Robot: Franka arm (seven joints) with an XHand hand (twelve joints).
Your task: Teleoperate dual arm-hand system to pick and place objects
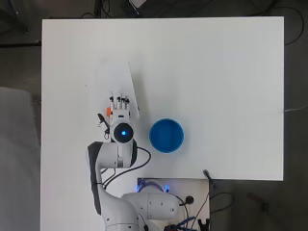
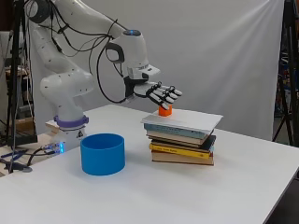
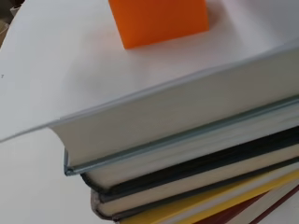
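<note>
Orange block (image 2: 164, 111) sits atop the book stack (image 2: 182, 140), ungrasped; hand (image 2: 161, 94) hovers above, fingers relaxed apart. Blue bowl (image 2: 103, 153) waits empty on the bench (image 2: 196, 196), apparently.

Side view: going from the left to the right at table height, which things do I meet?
Arm base → blue bowl → stack of books. The hand and the orange block sit above the stack's left end, so they overlap it and I leave them out of the order.
</note>
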